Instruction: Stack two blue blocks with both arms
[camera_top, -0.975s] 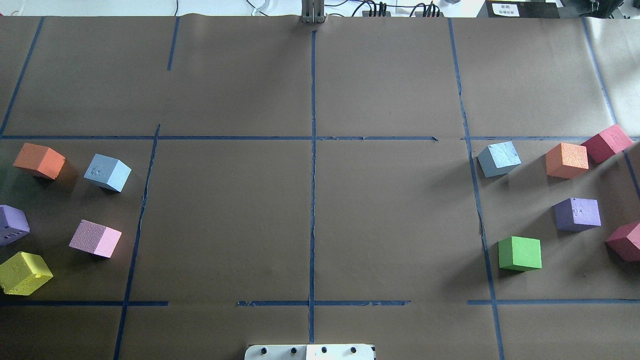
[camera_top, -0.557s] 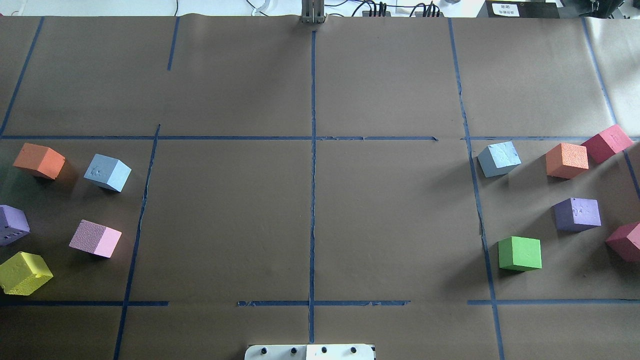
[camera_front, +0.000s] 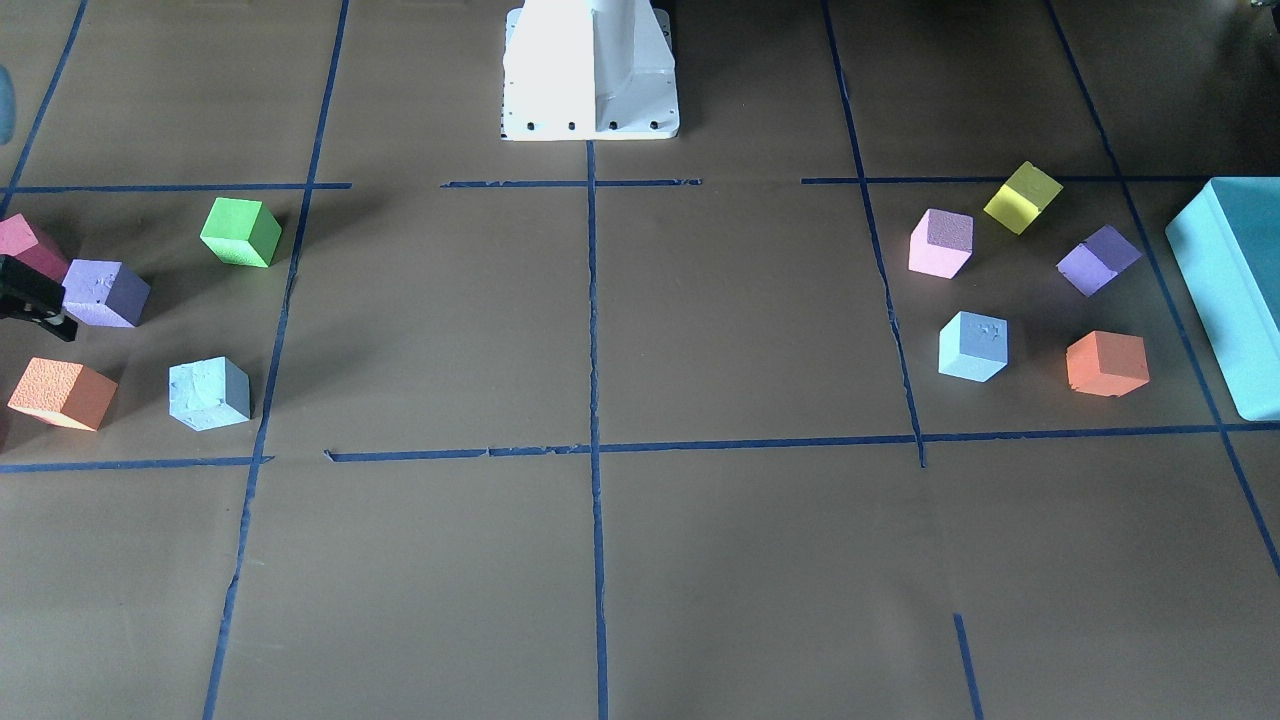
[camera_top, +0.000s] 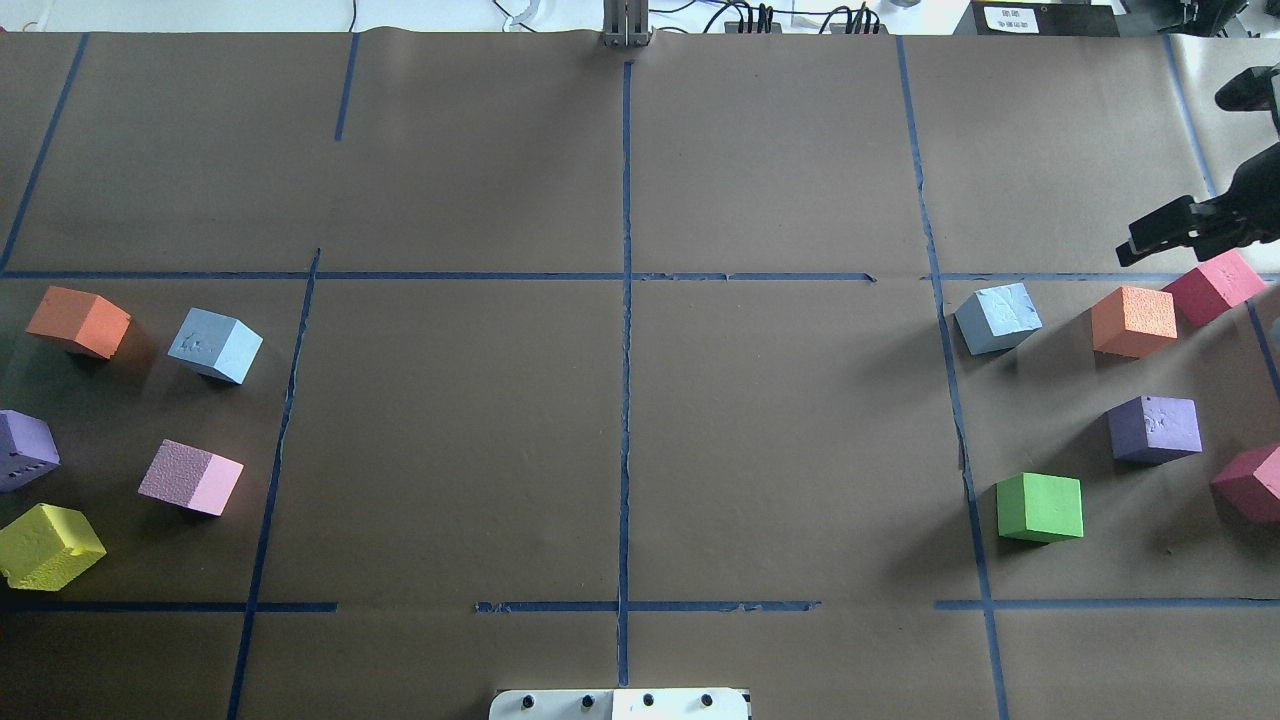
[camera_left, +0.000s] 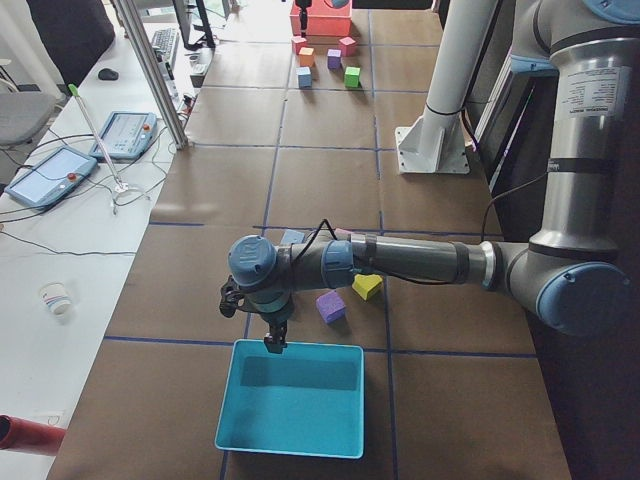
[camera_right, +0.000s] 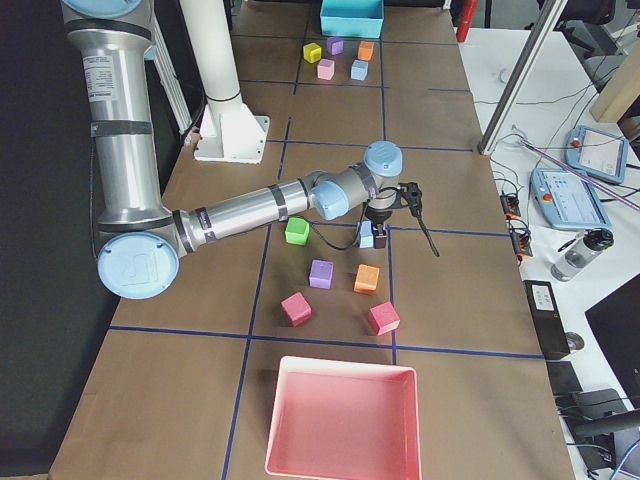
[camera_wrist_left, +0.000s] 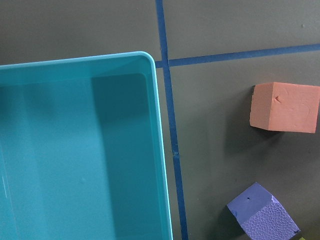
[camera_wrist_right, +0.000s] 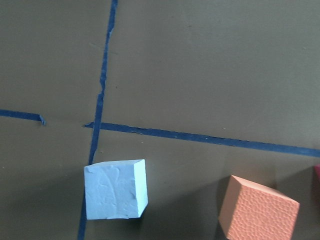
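One pale blue block (camera_top: 215, 345) lies on the table's left side, also in the front view (camera_front: 973, 346). The other blue block (camera_top: 998, 318) lies on the right, also in the front view (camera_front: 208, 393) and in the right wrist view (camera_wrist_right: 116, 196). My right gripper (camera_top: 1150, 238) hangs at the right edge, above and behind the orange and red cubes; its jaws are unclear. In the right side view it (camera_right: 380, 232) hovers by that block. My left gripper (camera_left: 273, 343) shows only in the left side view, over the turquoise tray's rim; I cannot tell its state.
A turquoise tray (camera_wrist_left: 155, 125) stands on the table's left end and a pink tray (camera_right: 340, 362) on the right end. Orange (camera_top: 78, 322), purple, pink and yellow cubes surround the left blue block. Orange (camera_top: 1133, 321), red, purple and green (camera_top: 1040, 507) cubes surround the right one.
The right gripper has come into the overhead view at the right edge; it was out of view before. No block has moved.
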